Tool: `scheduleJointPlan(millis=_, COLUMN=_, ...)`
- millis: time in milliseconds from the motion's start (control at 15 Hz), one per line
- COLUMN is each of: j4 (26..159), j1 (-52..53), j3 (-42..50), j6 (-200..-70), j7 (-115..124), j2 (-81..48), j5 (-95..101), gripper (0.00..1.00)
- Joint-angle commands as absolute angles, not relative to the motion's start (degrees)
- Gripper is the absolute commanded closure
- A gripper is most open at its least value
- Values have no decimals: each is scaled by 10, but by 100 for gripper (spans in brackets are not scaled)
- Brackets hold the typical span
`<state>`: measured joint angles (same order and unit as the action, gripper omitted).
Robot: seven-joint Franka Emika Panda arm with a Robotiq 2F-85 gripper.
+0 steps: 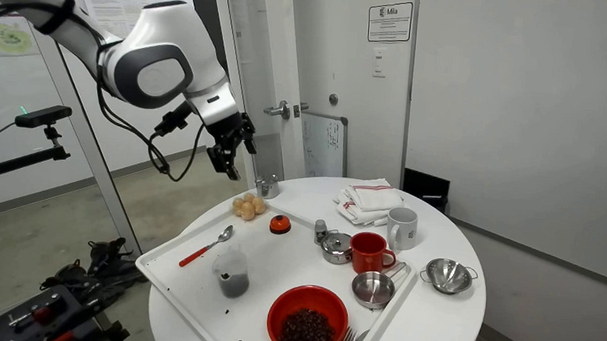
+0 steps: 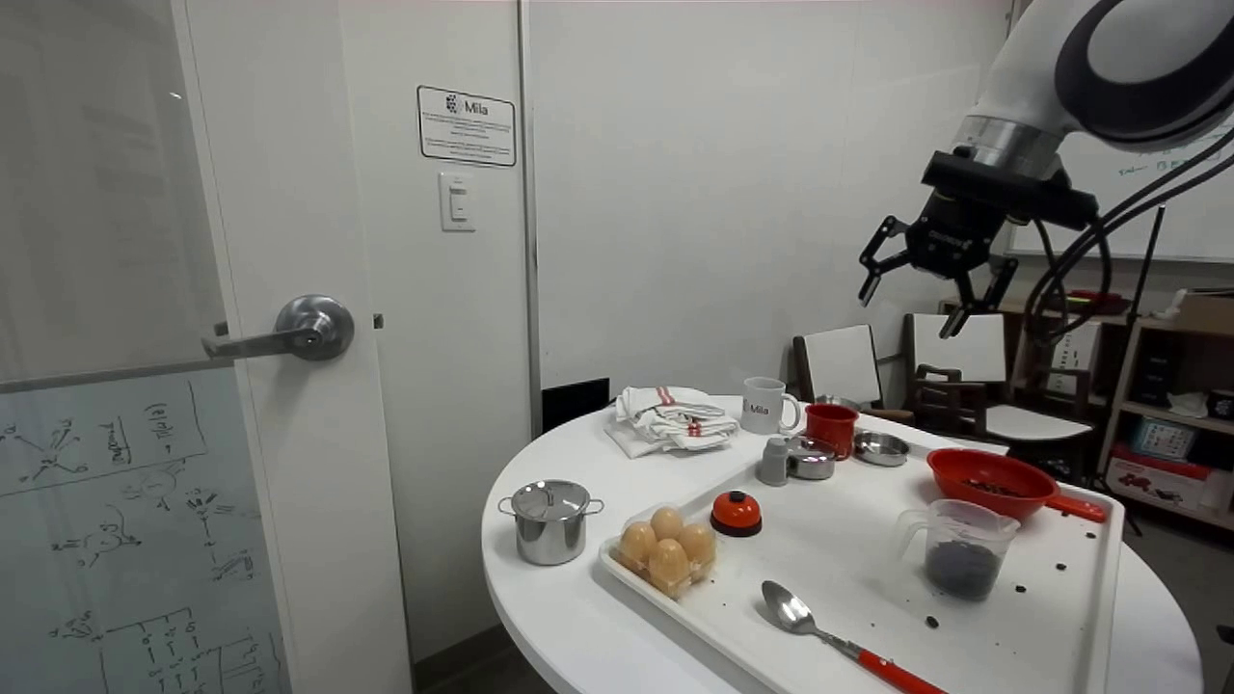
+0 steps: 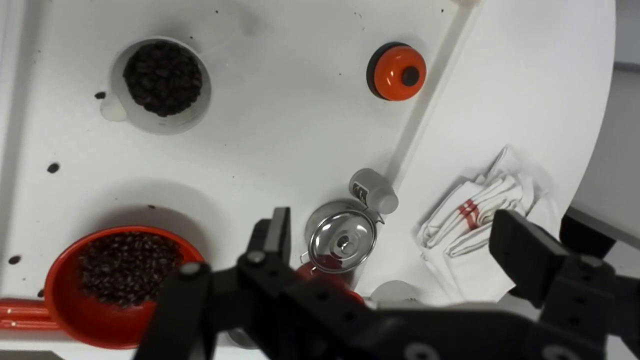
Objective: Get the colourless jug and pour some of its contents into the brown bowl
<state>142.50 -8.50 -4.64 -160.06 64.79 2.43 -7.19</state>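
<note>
The colourless jug point(image 1: 232, 269) stands upright on the white tray point(image 1: 285, 258). It holds dark beans and also shows in an exterior view point(image 2: 976, 528) and in the wrist view point(image 3: 167, 127), at the upper left. No small brown bowl shows in any view. A big red bowl point(image 1: 277, 312) with dark beans and a red handle stands near the jug; it also shows in the wrist view point(image 3: 60, 265). My gripper point(image 2: 907, 316) is high above the table, open and empty. In the wrist view its fingers point(image 3: 392, 232) are wide apart, away from the jug.
A spoon point(image 1: 208, 251), an egg pack point(image 2: 668, 549), an orange desk bell point(image 1: 280, 224), a shaker point(image 2: 774, 463), a lidded pot point(image 3: 342, 240), a red mug point(image 1: 367, 254) and a small steel pan point(image 1: 373, 290) surround the jug. Towels point(image 2: 670, 419) and a grey mug point(image 1: 403, 230) lie beyond.
</note>
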Motion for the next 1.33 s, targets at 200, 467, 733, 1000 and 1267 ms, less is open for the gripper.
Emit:
scheduleJointPlan(millis=200, j4=1324, j1=-51, j3=-2, j6=-1702, j7=885, j2=-161, j5=-23, gripper=0)
scheduleJointPlan(millis=467, j4=1328, j1=-18, j3=29, j6=-1697, j7=869, j2=-166, j5=-57, gripper=0)
scheduleJointPlan(millis=733, j4=1296, j1=-22, j3=16, j6=-1663, j7=866, j2=-195, j5=-95, gripper=0)
scheduleJointPlan(millis=1000, j4=1250, j1=-56, j3=-64, j6=-1643, j7=759, j2=-247, j5=-200, gripper=0)
scheduleJointPlan(millis=1267, j4=1201, j1=-20, j3=-58, j6=-1661, j7=779, j2=-317, j5=-258, gripper=0)
